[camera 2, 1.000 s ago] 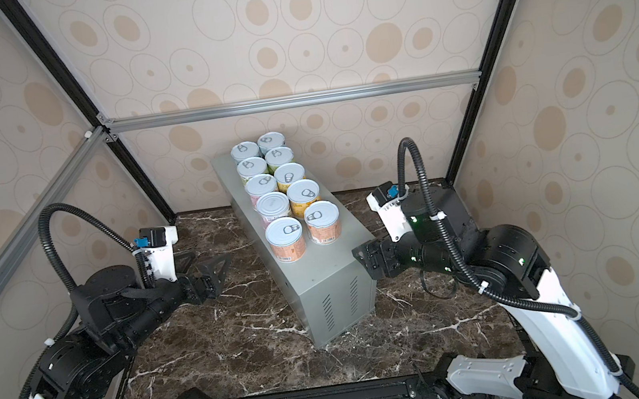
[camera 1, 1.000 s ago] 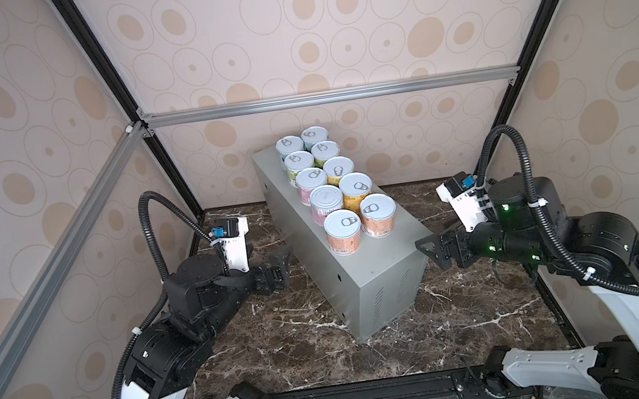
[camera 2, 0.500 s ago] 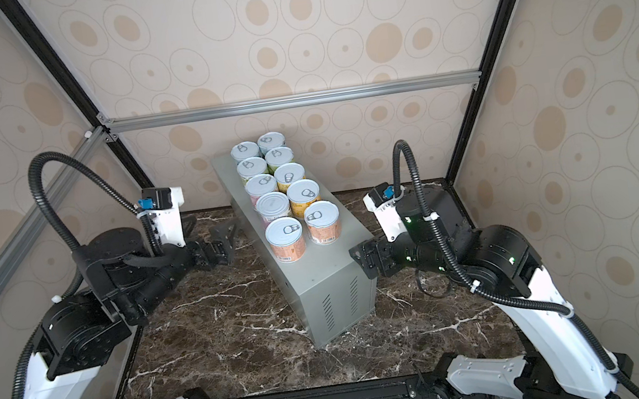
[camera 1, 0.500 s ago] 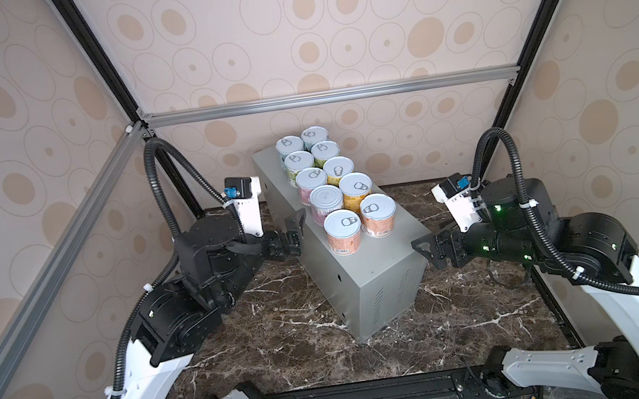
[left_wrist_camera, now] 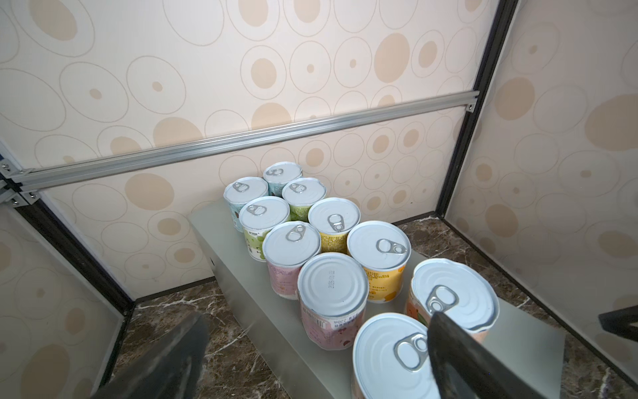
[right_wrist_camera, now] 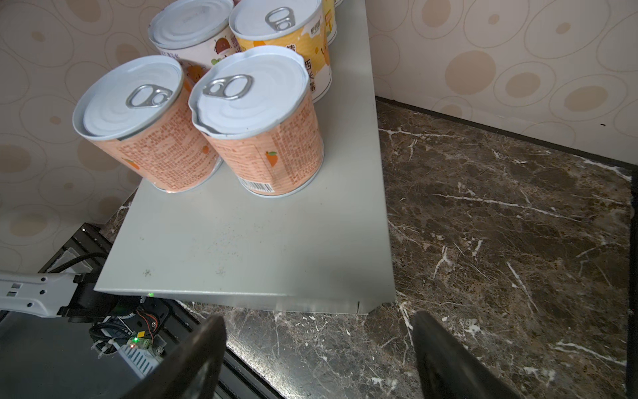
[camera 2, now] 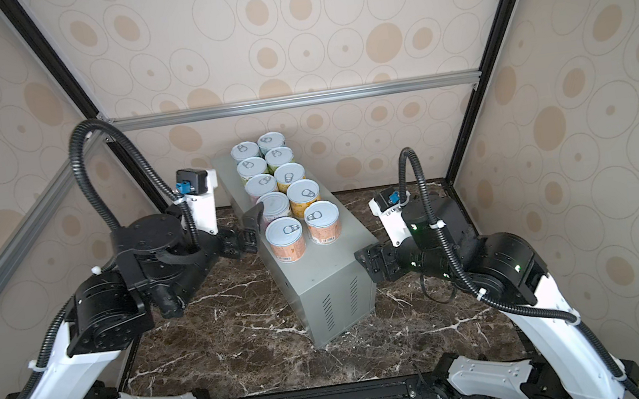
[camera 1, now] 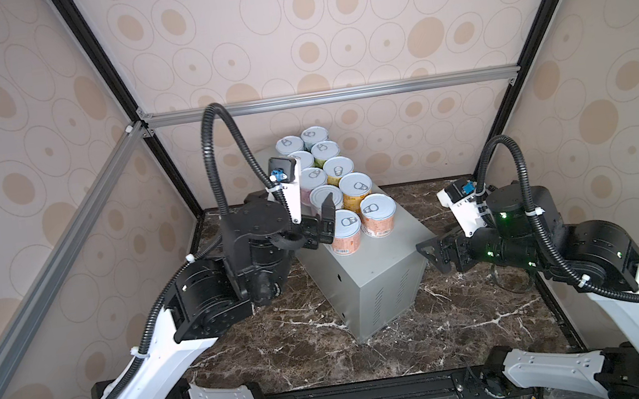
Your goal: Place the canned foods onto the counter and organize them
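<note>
Ten canned foods (camera 1: 356, 187) stand in two rows on the counter (camera 1: 384, 259); the left fingers (camera 1: 328, 212), spread and empty, are held well above the tin tops, at 9 o'clock of the nearest orange tin (camera 1: 348, 226), while the right fingers (camera 1: 429, 251) hang spread at 3 o'clock.

Both top views look down from high in front; both wrist views sit close; all share the counter (camera 1: 378, 264).

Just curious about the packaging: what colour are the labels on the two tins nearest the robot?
Pale orange on both front tins, clearest in the right wrist view.
</note>
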Motion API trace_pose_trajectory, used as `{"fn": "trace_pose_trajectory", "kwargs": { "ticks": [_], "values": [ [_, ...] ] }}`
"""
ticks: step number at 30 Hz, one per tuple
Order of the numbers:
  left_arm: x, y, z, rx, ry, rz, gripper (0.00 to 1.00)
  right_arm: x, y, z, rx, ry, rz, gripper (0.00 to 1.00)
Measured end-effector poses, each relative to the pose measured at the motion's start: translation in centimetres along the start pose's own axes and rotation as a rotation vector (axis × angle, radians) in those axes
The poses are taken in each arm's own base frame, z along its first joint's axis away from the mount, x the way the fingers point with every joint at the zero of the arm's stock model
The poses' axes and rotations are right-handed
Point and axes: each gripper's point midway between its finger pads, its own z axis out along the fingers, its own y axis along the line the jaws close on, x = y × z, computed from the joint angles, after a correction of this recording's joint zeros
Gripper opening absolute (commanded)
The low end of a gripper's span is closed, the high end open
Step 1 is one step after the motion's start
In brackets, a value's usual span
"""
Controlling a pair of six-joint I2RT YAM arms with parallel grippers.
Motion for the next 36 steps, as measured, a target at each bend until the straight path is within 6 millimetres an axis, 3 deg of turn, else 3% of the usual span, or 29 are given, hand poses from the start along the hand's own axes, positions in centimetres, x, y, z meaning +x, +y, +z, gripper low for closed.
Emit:
{"fn": "trace_pose_trajectory", "kwargs": {
  "ticks": [4,11,18,28,36],
  "values": [
    [2.1,-0.8,-0.1,-0.025,0.016,0.043,0.97,0.3,-0.1,-0.2,-0.001,-0.007,-0.003,0.81],
    [3.9,-1.2,-1.0,-0.055,0.012,0.071,0.93,0.6,-0.1,0.2,-0.016,-0.048,-0.02,0.76],
    [6.5,-2.1,-1.2,0.009,0.049,0.061,0.87,-1.0,0.6,0.4,-0.042,-0.11,-0.03,0.73],
    [9.5,-3.1,-2.2,0.157,0.083,0.016,0.79,-1.7,2.0,3.1,-0.086,-0.082,-0.039,0.67],
    [11.1,-4.3,-2.2,0.221,0.089,-0.001,0.78,-2.4,2.6,4.1,-0.106,-0.088,-0.044,0.61]
  ]
}}
